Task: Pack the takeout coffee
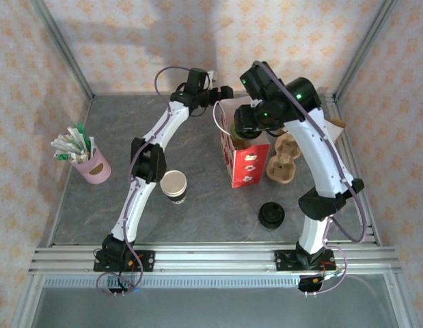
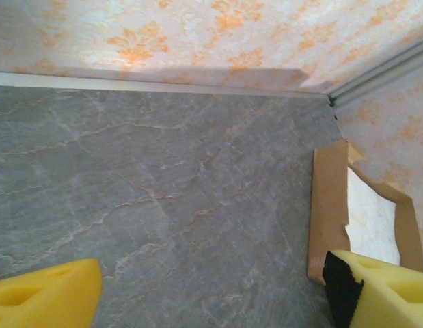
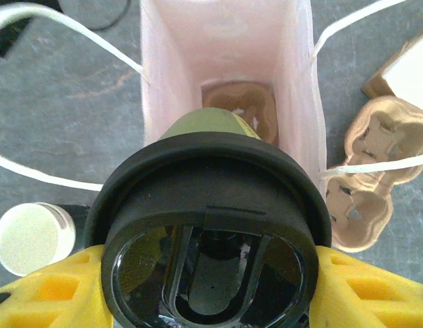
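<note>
— Lidded takeout coffee (image 3: 208, 225): position?
— Low centre of frame, pinched in right end effector (image 3: 210, 290), lid up; long axis points straight down into bag (image 3: 163, 82) mouth.
— Left end effector (image 2: 211, 295)?
— Spread, empty; right arm nearer.

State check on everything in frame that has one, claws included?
takeout coffee: lidded, gripped by the right claw over the mouth of the paper bag.
right claw: shut on the takeout coffee.
left claw: open, holding nothing.
paper bag: upright, open.
spare cup: upright, no lid.
lid stack: loose on the table.
cup carrier: empty, beside the paper bag.
pink cup: upright, stuffed with sachets.
</note>
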`<action>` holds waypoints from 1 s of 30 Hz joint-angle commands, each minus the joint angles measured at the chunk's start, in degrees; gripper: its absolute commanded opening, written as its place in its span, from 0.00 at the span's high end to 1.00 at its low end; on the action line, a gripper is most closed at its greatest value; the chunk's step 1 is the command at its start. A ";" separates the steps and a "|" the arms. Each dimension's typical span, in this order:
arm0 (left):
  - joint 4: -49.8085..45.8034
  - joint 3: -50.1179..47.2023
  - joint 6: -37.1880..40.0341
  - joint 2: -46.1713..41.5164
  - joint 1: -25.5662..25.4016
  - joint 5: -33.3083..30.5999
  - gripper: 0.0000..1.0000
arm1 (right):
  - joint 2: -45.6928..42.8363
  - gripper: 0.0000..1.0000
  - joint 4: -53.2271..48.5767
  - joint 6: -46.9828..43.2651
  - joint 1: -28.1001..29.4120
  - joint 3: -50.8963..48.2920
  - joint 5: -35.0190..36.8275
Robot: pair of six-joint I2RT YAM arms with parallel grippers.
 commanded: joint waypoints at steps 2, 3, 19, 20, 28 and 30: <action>1.24 -2.57 2.61 -1.69 -0.97 4.82 0.15 | -0.66 0.44 -8.97 1.41 -0.65 -4.31 0.99; 1.53 -3.45 2.78 -2.23 -1.09 5.12 0.16 | -0.89 0.44 -8.97 1.60 -0.72 -5.16 0.89; 9.54 -21.71 3.95 -12.29 -1.89 11.80 0.17 | -2.44 0.44 -8.98 3.41 -1.09 -12.65 -1.19; 9.87 -22.33 3.95 -12.61 -1.89 12.27 0.17 | -2.69 0.43 -8.98 3.58 -1.17 -12.25 -1.12; 10.18 -23.80 4.38 -12.98 -2.81 16.16 0.18 | -3.79 0.44 -8.98 4.15 -3.07 -9.97 -0.67; 10.38 -24.39 4.38 -13.19 -3.12 16.81 0.18 | -3.16 0.44 -8.98 3.92 -3.37 -9.17 -1.01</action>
